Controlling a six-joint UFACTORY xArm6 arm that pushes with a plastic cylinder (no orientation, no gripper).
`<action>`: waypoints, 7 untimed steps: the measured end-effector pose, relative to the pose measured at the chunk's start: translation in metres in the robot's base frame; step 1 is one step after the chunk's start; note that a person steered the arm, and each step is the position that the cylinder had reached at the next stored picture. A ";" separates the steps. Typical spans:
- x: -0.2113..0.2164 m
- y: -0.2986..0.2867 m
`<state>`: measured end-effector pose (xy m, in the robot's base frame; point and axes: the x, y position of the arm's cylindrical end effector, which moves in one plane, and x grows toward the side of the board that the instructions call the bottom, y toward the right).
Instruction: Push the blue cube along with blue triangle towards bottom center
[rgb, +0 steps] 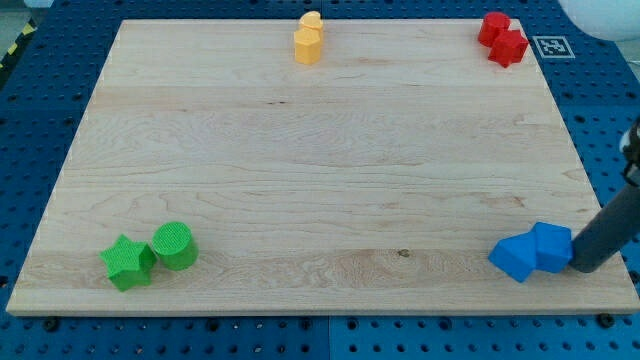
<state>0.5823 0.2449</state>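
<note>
Two blue blocks sit touching at the tabletop's (300, 160) bottom right corner: the blue cube (553, 246) on the view's right, the blue triangle (514, 257) pressed against its left face. My tip (583, 268) rests against the cube's right side, low on the board, the rod slanting up toward the view's right edge. No jaws on this rig, only the bare rod, so nothing spread or pinching. Judged step: the push proper, contact made, pair not yet near bottom center. Next move likely calls for a steady drive toward the view's left, kept along the bottom edge and centred behind the cube so the triangle does not slip off. Well apart: green star (127, 262) and green cylinder (175, 245) bottom left; yellow blocks (309, 38) top center; red blocks (503, 40) top right.
</note>
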 end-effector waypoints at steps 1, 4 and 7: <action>0.000 -0.017; 0.000 -0.057; -0.009 -0.085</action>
<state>0.5732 0.1602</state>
